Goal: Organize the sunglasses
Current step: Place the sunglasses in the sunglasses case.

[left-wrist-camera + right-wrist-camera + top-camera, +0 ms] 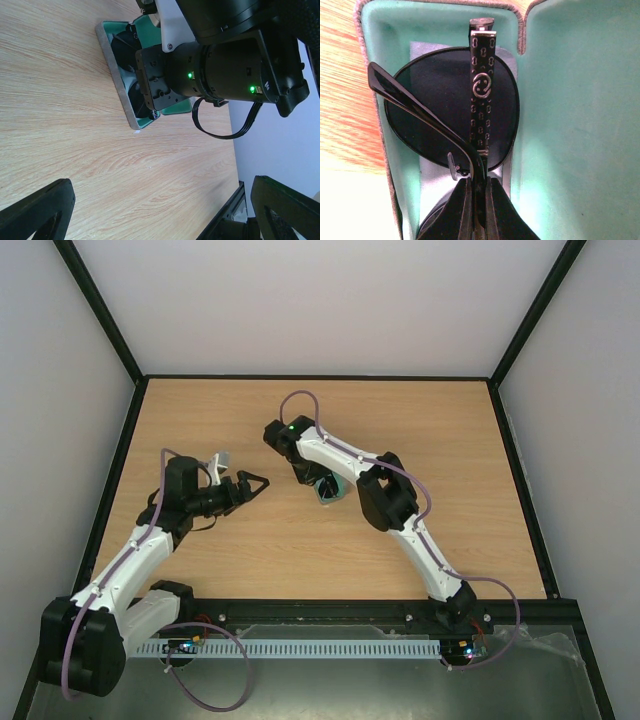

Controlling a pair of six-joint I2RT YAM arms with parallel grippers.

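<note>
Pinching the sunglasses [440, 100] inside the case [555, 100], the right gripper [477, 187] should lay them flat and let go softly; the left gripper [255, 485] is wide open, empty.

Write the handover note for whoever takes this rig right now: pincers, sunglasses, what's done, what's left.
The left pincer is open and empty, left of the case and apart from it.
The right pincer is shut on one temple of the sunglasses, over the open case.
The sunglasses lie in the green-lined case on the blue cloth. One temple is folded across the lens; the gripped one sticks out.
Done: glasses and cloth are in the case.
Left: probably fold the held temple flat, let go, close the lid.
</note>
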